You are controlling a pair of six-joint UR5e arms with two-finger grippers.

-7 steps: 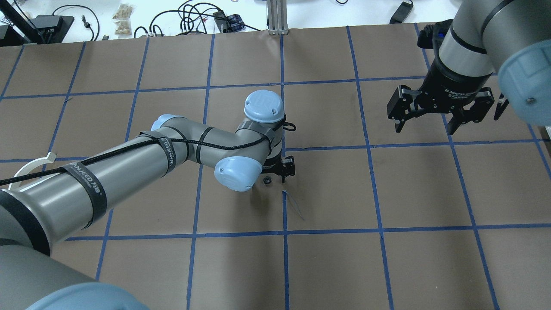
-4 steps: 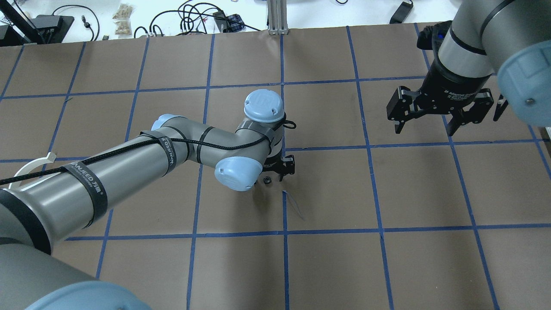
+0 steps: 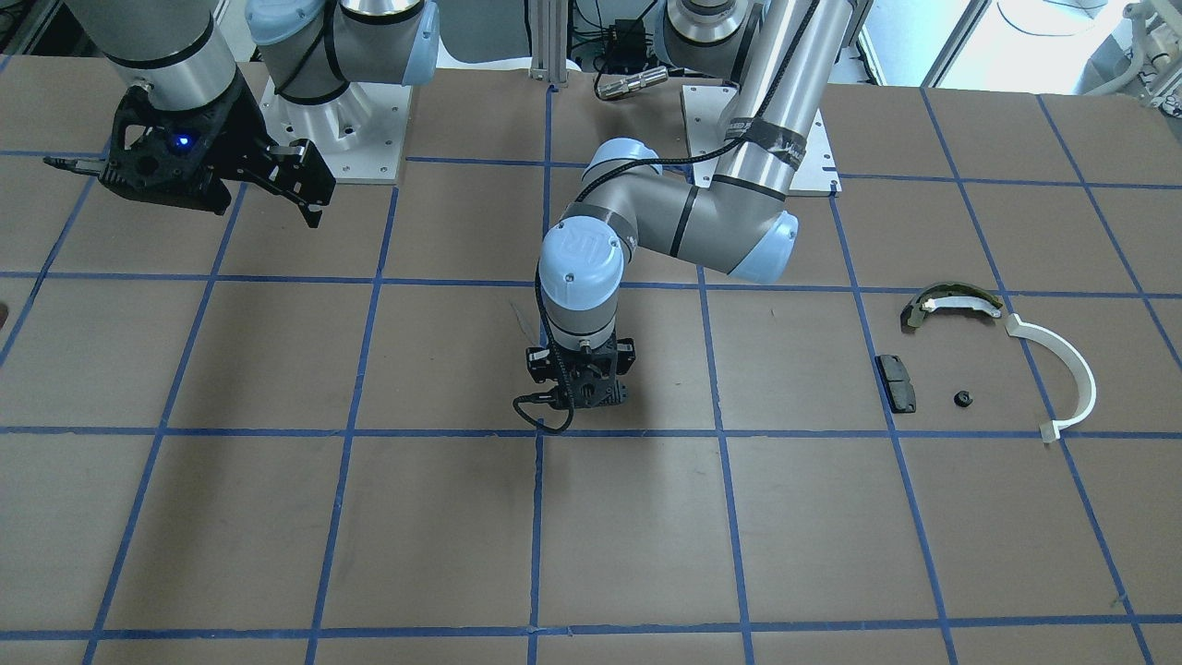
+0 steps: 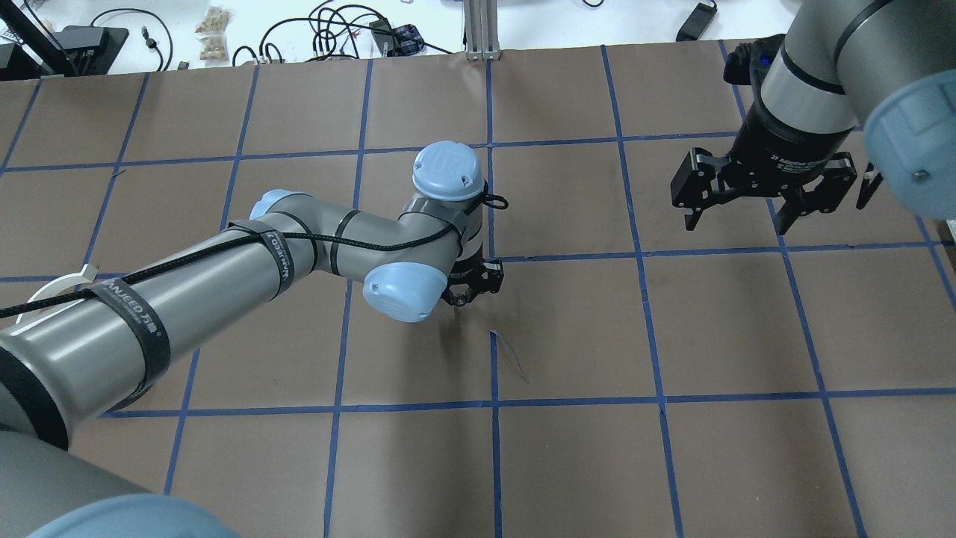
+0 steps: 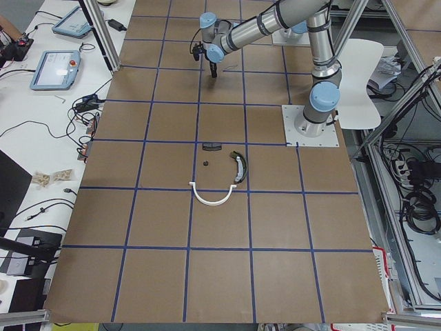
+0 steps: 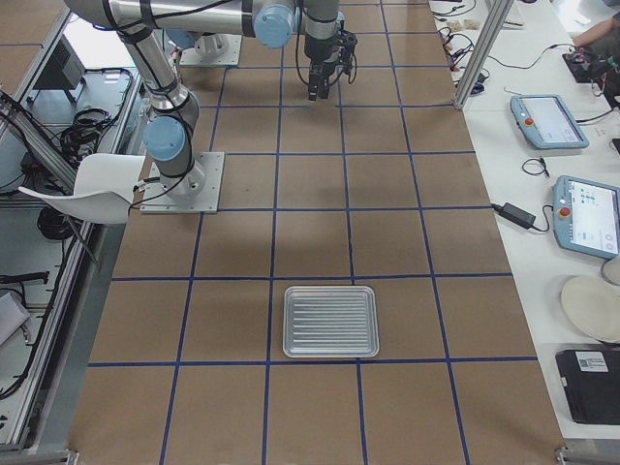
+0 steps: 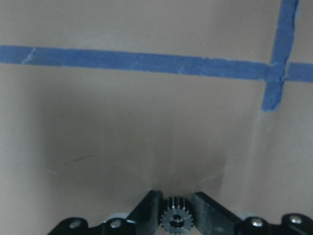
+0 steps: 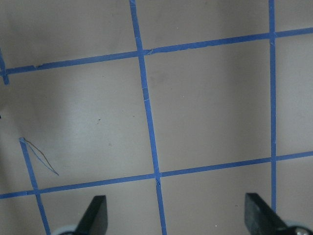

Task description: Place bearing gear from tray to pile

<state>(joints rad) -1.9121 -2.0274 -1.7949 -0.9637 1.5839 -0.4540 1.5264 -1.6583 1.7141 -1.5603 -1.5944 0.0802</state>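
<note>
**Bearing gear (image 7: 172,221) in the grip, pile not yet reached**

Reading across from the operators' side. Far left, the right gripper (image 4: 738,215) hangs high, jaws spread wide, nothing between them, no part in this play.

Centre of the table (image 3: 646,536), and here's the action: the left gripper (image 7: 175,205) points straight down, drawn in narrow, its two fingers pinching the little toothed gear by the rim. It is low over the surface near a blue tape cross (image 7: 274,73); touching or not, I can't tell.

On the right waits the pile (image 3: 963,399): black pad (image 3: 897,382), curved shoe (image 3: 951,303), white arc (image 3: 1088,377), loosely grouped and well apart from the gear.

The tray (image 6: 330,321) sits far off at the table's other end.

My read: the pick-up is done and the gear is in the grip. The carry to the pile and the release are left.
</note>
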